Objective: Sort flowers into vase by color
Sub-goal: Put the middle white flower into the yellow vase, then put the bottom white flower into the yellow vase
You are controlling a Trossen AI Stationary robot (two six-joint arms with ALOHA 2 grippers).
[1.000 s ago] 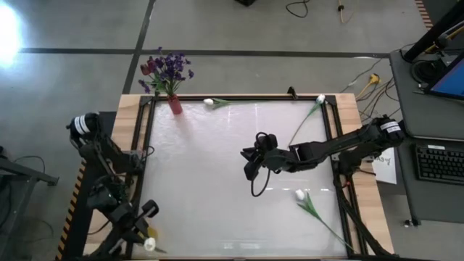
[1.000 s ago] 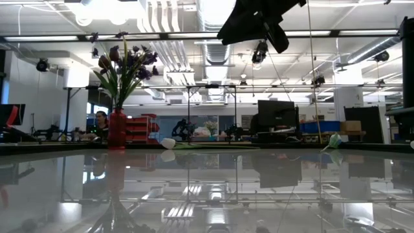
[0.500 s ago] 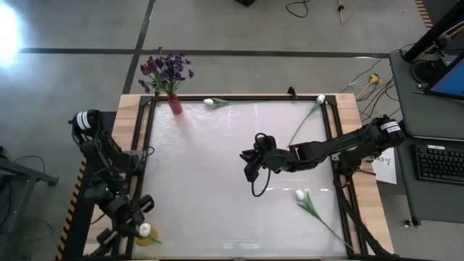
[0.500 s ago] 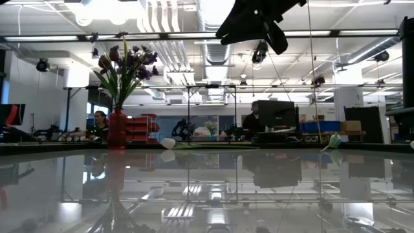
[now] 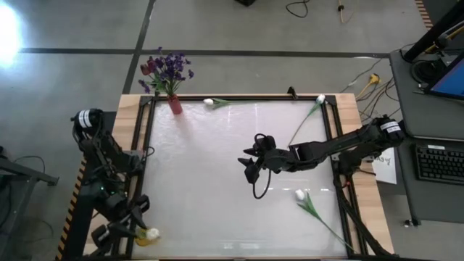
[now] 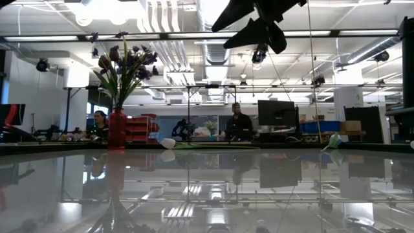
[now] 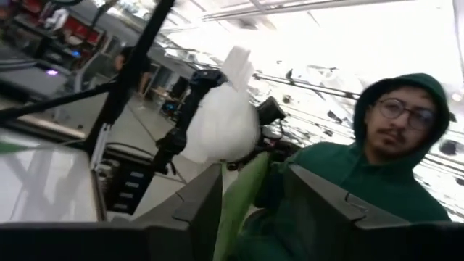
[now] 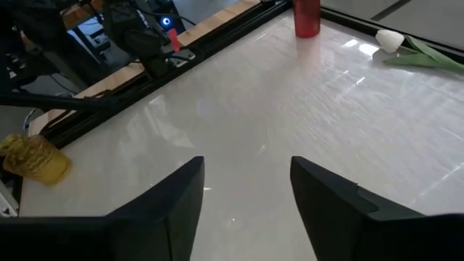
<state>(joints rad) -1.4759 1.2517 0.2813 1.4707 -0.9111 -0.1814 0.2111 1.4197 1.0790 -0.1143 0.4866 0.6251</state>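
The left gripper [image 5: 138, 230] sits off the bench's [image 5: 217, 181] seven-o'clock corner, its fingers [image 7: 196, 206] apart with a white tulip [image 7: 217, 130] standing between them, likely mid-release over the yellow vase [image 8: 32, 159]. The right gripper [image 5: 250, 168] hovers mid-bench, fingers [image 8: 174, 199] apart and empty; three white tulips [image 5: 300, 194] lie at twelve, one and four o'clock.
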